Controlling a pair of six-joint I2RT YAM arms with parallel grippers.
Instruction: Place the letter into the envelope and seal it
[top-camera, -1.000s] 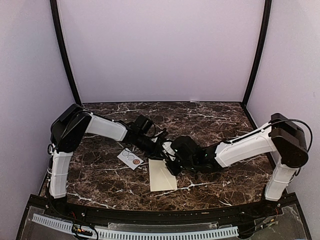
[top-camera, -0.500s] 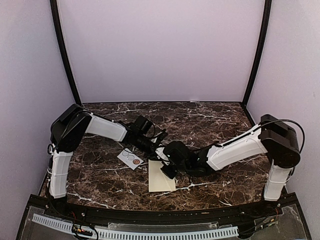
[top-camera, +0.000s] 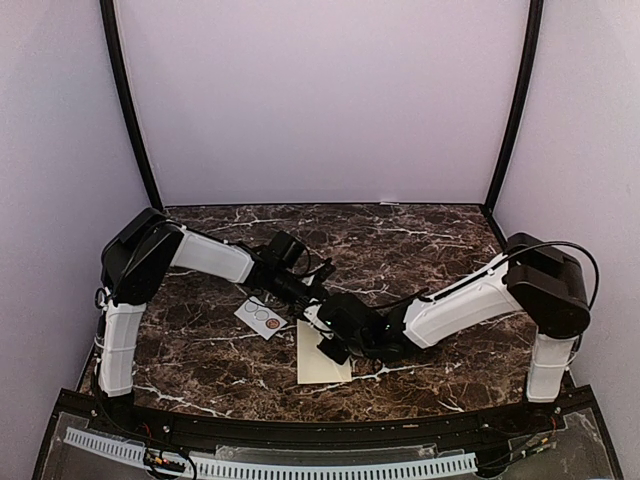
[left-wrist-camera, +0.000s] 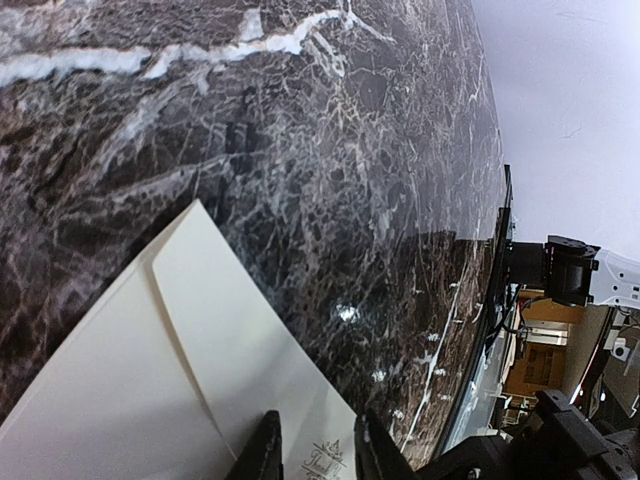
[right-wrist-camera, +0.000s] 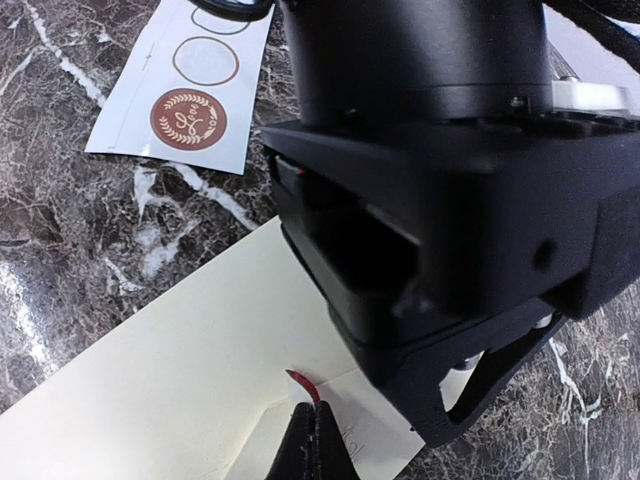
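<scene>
The marble table (top-camera: 430, 240) is carrying a cream envelope (top-camera: 322, 370), lying flat near the front edge. The left gripper (left-wrist-camera: 318, 455) is standing at its far end, fingers a little spread. The right gripper (right-wrist-camera: 315, 445), pressed together, is pointing down at the paper close beside it. A sticker sheet (top-camera: 260, 317) is lying just left. The letter (left-wrist-camera: 323, 463) is out of sight inside the envelope, whose flap is showing a small ornamented patch between the left fingers.

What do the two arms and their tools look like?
The left arm and right arm have white links with black joint housings. A thin black cable loops over the right shoulder. The left tool and right tool have slim black fingers.
</scene>
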